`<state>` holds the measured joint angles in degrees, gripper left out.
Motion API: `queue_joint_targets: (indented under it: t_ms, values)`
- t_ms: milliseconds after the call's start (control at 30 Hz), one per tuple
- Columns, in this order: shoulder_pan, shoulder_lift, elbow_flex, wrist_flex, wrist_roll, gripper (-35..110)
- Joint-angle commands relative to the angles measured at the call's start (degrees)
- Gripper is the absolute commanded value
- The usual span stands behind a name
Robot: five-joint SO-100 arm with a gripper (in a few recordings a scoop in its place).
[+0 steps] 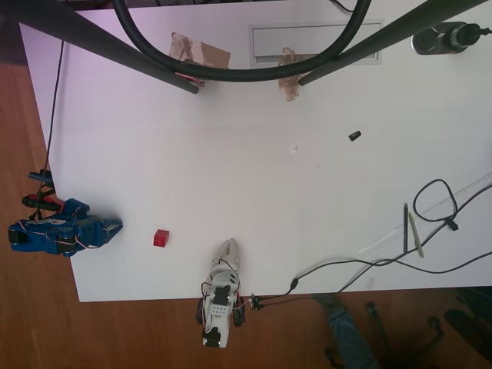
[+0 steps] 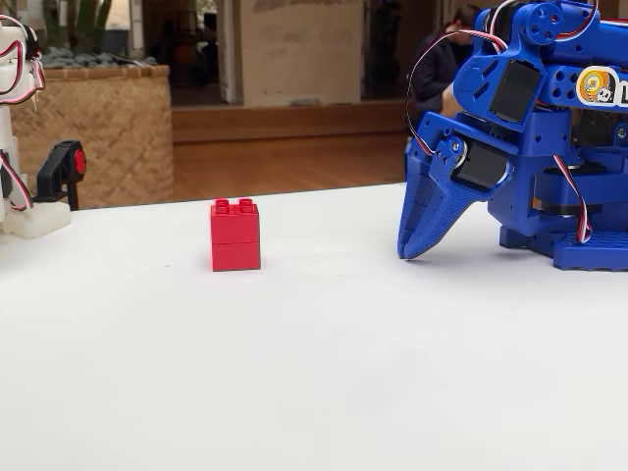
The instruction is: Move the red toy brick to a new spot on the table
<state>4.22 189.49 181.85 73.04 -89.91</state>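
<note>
A small red brick [image 1: 161, 237] sits upright on the white counter [image 1: 254, 169], in the lower left of the overhead view, studs on top. In the fixed view the brick [image 2: 235, 235] stands left of centre, free of everything around it.

The blue arm is folded low at the counter's left edge in the overhead view, its claw [image 1: 115, 227] pointing toward the brick with bare counter between them. In the fixed view the claw [image 2: 415, 250] is on the right, its fingers pressed together to a point, tip just at the counter and holding nothing.

A grey inset panel [image 1: 315, 42] lies at the counter's top edge. A small dark object [image 1: 354, 136] rests at upper right, and black cables [image 1: 384, 261] loop across the lower right.
</note>
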Motion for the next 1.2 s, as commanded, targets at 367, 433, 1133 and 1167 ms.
queue_joint_targets:
  t_ms: [367, 433, 1133, 1167]
  values:
    - [-1.41, 1.76, 0.97, -1.32, 5.80, 0]
    - [-1.32, 1.76, 0.97, -1.32, 5.89, 0]
    - [-1.23, 1.76, 1.14, -1.49, 6.59, 0]
    - [-1.23, 1.76, 1.14, -1.49, 6.59, 0]
